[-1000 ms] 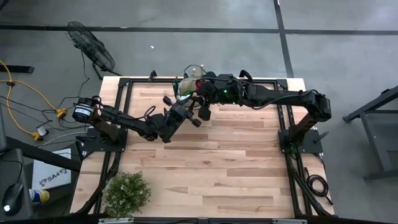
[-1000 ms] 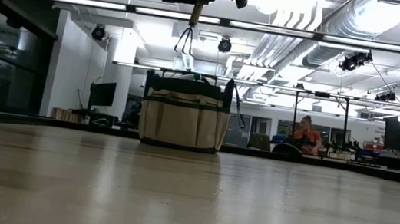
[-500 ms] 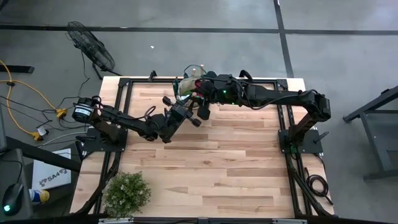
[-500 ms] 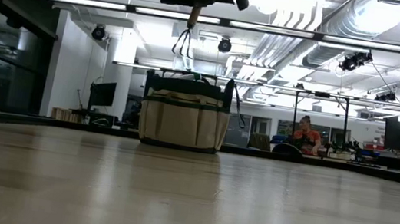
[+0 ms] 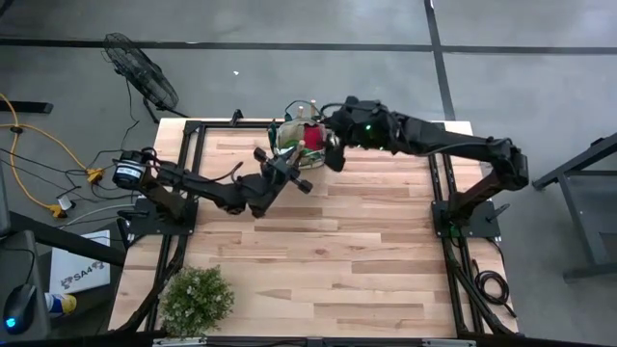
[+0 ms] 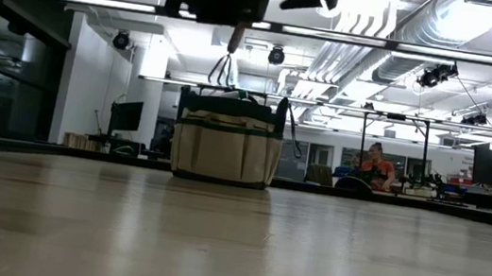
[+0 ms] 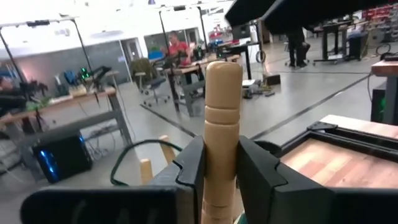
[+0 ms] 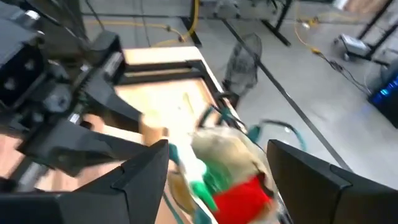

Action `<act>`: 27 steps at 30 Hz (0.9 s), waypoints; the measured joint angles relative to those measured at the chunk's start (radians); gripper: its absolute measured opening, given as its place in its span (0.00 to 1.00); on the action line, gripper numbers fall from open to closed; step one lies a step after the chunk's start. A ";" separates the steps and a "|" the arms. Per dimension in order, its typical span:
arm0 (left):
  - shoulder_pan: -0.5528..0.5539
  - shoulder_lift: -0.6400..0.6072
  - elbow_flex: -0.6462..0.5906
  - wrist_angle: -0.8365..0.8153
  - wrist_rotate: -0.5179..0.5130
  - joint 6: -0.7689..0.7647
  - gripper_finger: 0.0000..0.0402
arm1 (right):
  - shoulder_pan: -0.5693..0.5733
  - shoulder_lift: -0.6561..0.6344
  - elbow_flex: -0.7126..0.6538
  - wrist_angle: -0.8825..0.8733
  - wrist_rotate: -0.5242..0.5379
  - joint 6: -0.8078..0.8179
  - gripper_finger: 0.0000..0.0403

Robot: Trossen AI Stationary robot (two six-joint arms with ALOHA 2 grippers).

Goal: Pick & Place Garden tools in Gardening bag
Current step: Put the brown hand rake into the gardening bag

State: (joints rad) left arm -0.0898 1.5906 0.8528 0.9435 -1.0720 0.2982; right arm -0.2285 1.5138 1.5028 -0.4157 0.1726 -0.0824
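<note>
The right wrist view is smeared by motion: the gardening bag (image 8: 230,165) and the red shape (image 8: 245,191) inside it have no clear outline. In the low view both arms are cut off at the top edge. The rake (image 7: 222,124) handle's upper end sticks up between the left hand's fingers (image 7: 189,171).

Beige bag (image 6: 225,152) with dark green trim, centre frame; red patch (image 8: 252,193) inside; pale wooden rake handle (image 7: 222,124); green plant (image 5: 197,298), lower left.
</note>
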 joint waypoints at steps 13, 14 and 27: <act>-0.040 0.000 0.000 -0.171 0.014 -0.209 0.15 | -0.081 -0.100 0.002 -0.157 -0.014 0.003 0.64; -0.048 0.000 0.000 -0.193 0.011 -0.233 0.15 | -0.087 -0.104 0.002 -0.163 -0.014 0.004 0.64; 0.039 0.101 0.000 -0.233 -0.012 -0.484 0.15 | -0.179 -0.109 0.002 -0.197 -0.015 -0.010 0.64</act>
State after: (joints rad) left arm -0.0504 1.6920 0.8531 0.7107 -1.0843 -0.1853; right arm -0.4075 1.4044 1.5043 -0.6126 0.1579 -0.0921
